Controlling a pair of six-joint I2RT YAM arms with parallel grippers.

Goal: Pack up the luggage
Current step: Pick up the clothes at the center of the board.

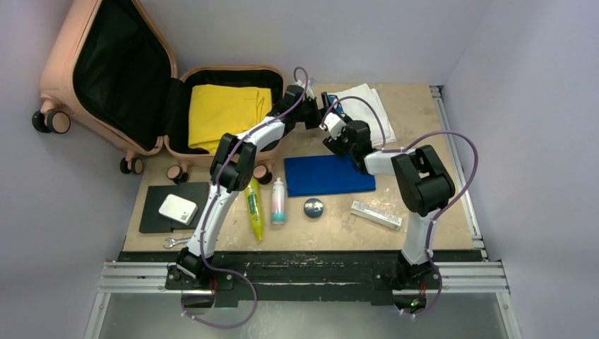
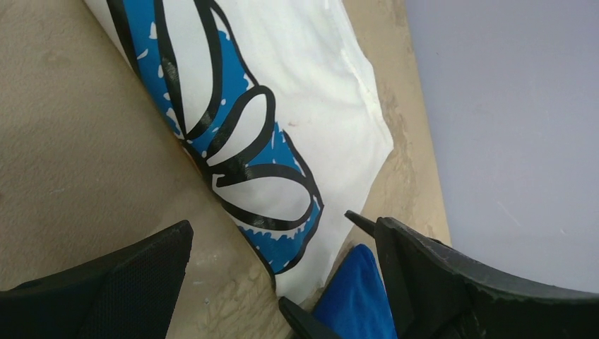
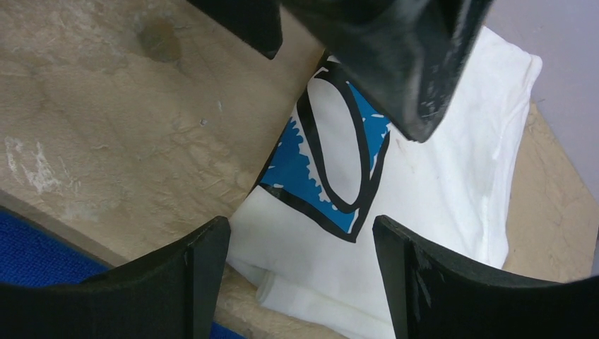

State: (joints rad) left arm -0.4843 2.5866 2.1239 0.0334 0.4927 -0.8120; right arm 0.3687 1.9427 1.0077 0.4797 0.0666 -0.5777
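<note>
1. The left gripper is spread wide and the right gripper slightly narrower. Both are empty above one white shirt, right of the luggage.
2. The shirt looks soft and floppy, so pinch its folded edge.
3. There is one luggage, open and stiff-shelled. One yellow garment lies inside, and one blue cloth sits nearer, to its right.

White shirt with blue-black print lies folded at the far side of the surface, blue cloth just nearer. Near row, left to right: black pad with white box on top, wrench by the pad's near edge, yellow-green tube, white bottle, round tin, silver bar.
</note>
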